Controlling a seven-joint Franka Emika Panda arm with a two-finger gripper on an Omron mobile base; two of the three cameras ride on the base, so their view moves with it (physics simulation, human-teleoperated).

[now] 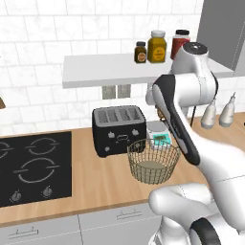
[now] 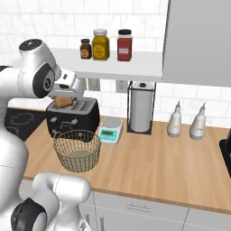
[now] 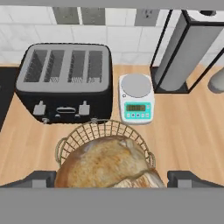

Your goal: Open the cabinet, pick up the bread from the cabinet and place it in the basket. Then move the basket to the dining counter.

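Hand view shows the bread (image 3: 107,164), a round crusty loaf, between the wide-spread fingers (image 3: 37,179) of the gripper (image 3: 109,179), directly above the basket (image 3: 105,133). That basket stands just in front of the toaster (image 3: 65,81), beside the scale (image 3: 136,98). I judge the loaf light, firm-crusted yet crushable, best held across its middle; whether it is gripped now I cannot tell.
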